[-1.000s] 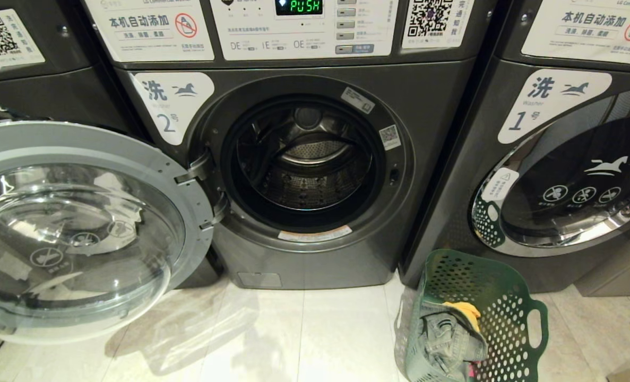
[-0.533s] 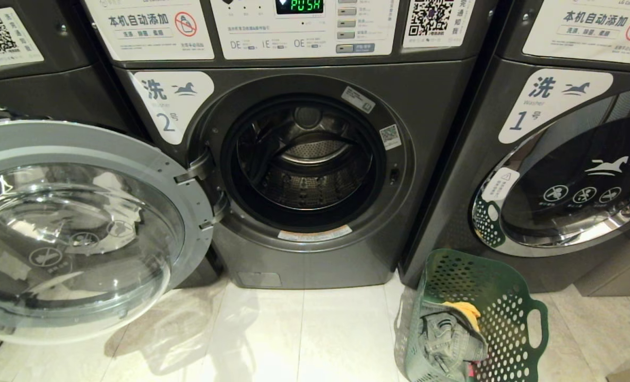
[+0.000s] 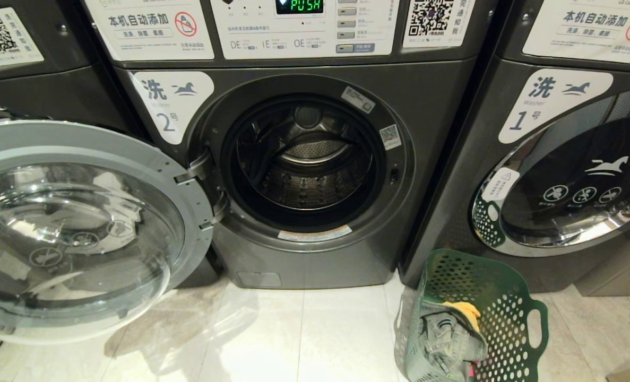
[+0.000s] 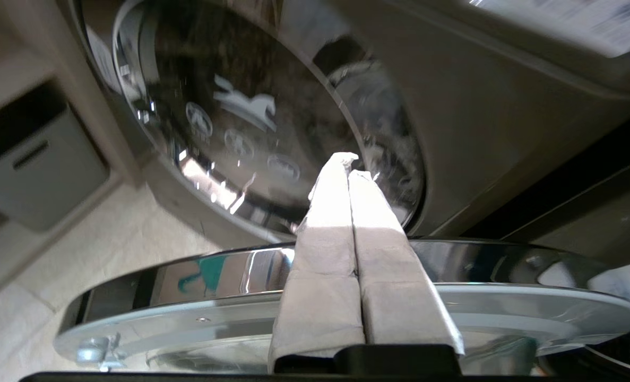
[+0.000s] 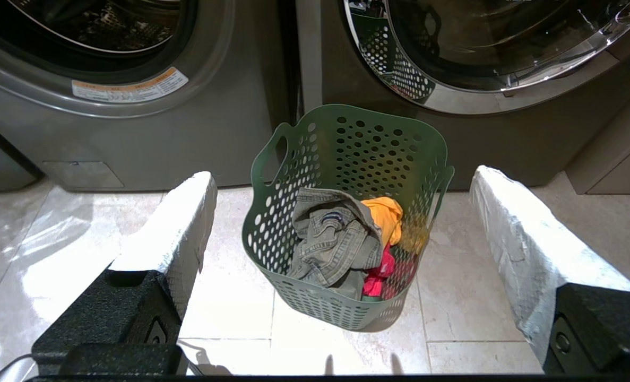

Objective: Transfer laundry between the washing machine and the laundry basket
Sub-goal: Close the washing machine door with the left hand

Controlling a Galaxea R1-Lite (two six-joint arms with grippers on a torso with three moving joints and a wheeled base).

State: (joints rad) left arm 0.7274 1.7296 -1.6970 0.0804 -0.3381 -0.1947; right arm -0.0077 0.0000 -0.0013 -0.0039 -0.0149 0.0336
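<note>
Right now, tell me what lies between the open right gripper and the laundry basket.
Nothing: the right wrist view shows only bare floor tile between the right gripper and the laundry basket.

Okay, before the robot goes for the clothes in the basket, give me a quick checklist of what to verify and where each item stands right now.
1. Washing machine door swung open: ok.
2. Drum free of clothes: ok, as far as the head view shows.
3. Laundry in the laundry basket: ok; jeans, yellow-orange and red garments.
4. Basket upright on the floor: ok.
5. Right gripper open, facing the basket: ok.
6. Left gripper clear of the door: cannot tell; shut, close to its rim.
</note>
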